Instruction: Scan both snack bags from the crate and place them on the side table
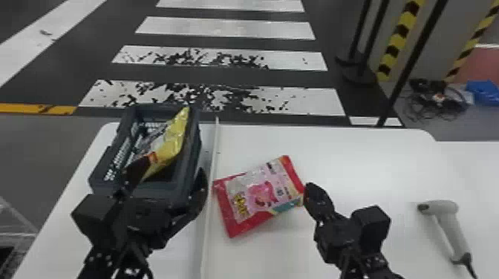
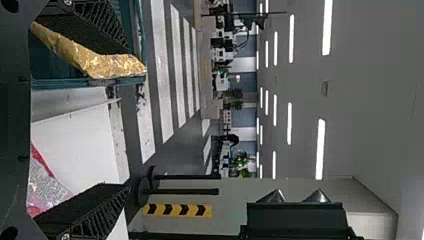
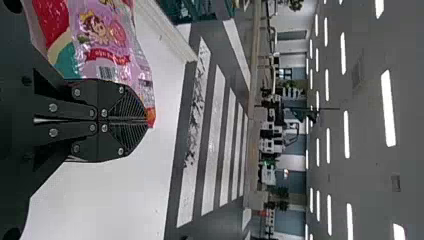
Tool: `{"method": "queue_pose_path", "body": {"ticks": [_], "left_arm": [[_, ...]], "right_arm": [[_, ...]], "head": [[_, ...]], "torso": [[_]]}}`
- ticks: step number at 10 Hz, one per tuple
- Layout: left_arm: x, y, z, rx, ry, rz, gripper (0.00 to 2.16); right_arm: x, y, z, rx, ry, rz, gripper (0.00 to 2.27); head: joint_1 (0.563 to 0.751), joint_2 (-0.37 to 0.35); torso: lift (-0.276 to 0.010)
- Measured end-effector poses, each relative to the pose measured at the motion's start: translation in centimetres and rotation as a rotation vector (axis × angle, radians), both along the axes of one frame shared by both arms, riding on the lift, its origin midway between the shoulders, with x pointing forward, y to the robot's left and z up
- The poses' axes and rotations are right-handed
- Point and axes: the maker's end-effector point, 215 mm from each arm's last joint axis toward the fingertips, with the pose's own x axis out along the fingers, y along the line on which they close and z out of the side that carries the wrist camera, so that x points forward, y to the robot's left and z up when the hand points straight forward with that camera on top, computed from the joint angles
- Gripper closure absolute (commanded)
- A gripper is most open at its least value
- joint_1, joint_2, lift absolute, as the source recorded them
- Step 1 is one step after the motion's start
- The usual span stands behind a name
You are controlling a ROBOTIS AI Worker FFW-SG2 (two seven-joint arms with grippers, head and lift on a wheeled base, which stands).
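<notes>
My left gripper [image 1: 166,175] is over the near end of the dark crate [image 1: 191,157], its jaws wide apart. The yellow snack bag [image 1: 171,138] leans upright inside the crate. In the left wrist view, the yellow bag [image 2: 102,64] lies along the inner side of one finger of the open left gripper [image 2: 127,117]. My right gripper [image 1: 308,188] is at the right edge of the pink-and-red snack bag [image 1: 256,193]. Seen from the right wrist, that gripper [image 3: 149,120] is shut, empty, beside the pink bag [image 3: 107,37].
The handheld scanner [image 1: 451,226] rests at the right of the white table [image 1: 356,156], its cable running off the near edge. A raised strip [image 1: 210,215] separates the crate's side of the surface from the pink bag's side. Black poles stand behind the table.
</notes>
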Motion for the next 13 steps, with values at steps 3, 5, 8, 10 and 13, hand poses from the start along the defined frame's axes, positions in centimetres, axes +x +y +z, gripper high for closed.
{"method": "queue_pose_path", "body": {"ticks": [3, 5, 8, 10, 13], "left_arm": [[-0.2, 1.6, -0.1, -0.003, 0.003, 0.026, 0.04], [-0.4, 2.3, -0.2, -0.002, 0.007, 0.036, 0.04], [-0.5, 3.2, -0.4, -0.002, 0.011, 0.049, 0.04], [-0.5, 3.5, -0.5, -0.010, 0.012, 0.052, 0.06], [-0.6, 3.6, -0.7, -0.012, 0.016, 0.052, 0.06]], "right_arm": [[1.4, 6.3, -0.8, 0.008, 0.056, 0.156, 2.26], [2.5, 9.7, -0.9, 0.008, 0.077, 0.236, 2.26], [4.5, 13.3, -1.7, 0.018, 0.111, 0.338, 2.26], [5.9, 14.3, -2.8, 0.017, 0.140, 0.375, 2.26], [7.3, 13.9, -4.9, -0.010, 0.191, 0.373, 2.26]], "head": [[0.695, 0.117], [0.695, 0.175], [0.695, 0.224], [0.695, 0.240], [0.695, 0.234]], "torso": [[-0.095], [-0.095], [-0.095], [-0.095], [-0.095]]}}
